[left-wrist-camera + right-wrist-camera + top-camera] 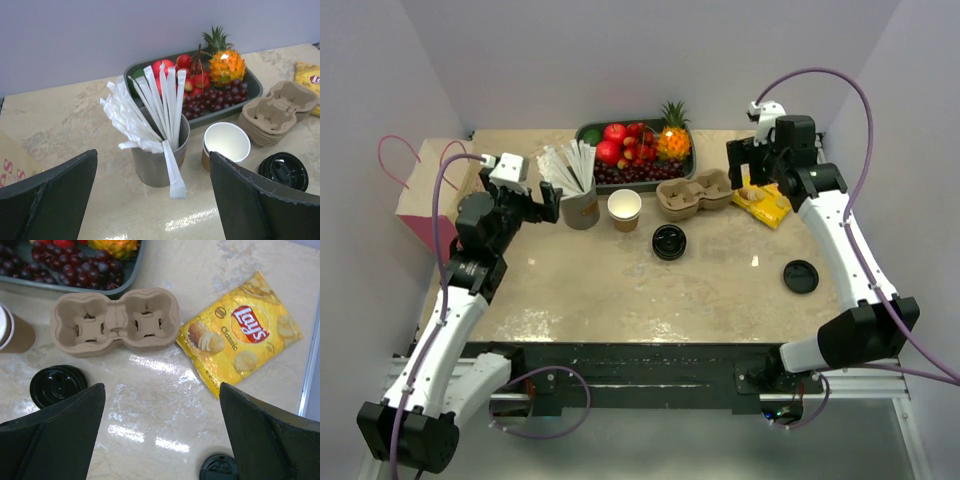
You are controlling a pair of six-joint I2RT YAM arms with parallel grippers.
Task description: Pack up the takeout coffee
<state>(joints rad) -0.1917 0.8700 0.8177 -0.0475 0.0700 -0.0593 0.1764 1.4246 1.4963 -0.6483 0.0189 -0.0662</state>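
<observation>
takeout coffee as a lidded cup is not visible; only a lidless paper cup (624, 208) stands by the cup carrier (695, 195), probably waiting for a loose black lid (669, 241). both jaws are wide, empty.

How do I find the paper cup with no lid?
Find the dark tray of fruit at the far edge of the table. Just in front of it stand a grey holder of wrapped straws and a cardboard cup carrier; the paper cup is between them. It alone is brown, open-topped and white inside.
</observation>
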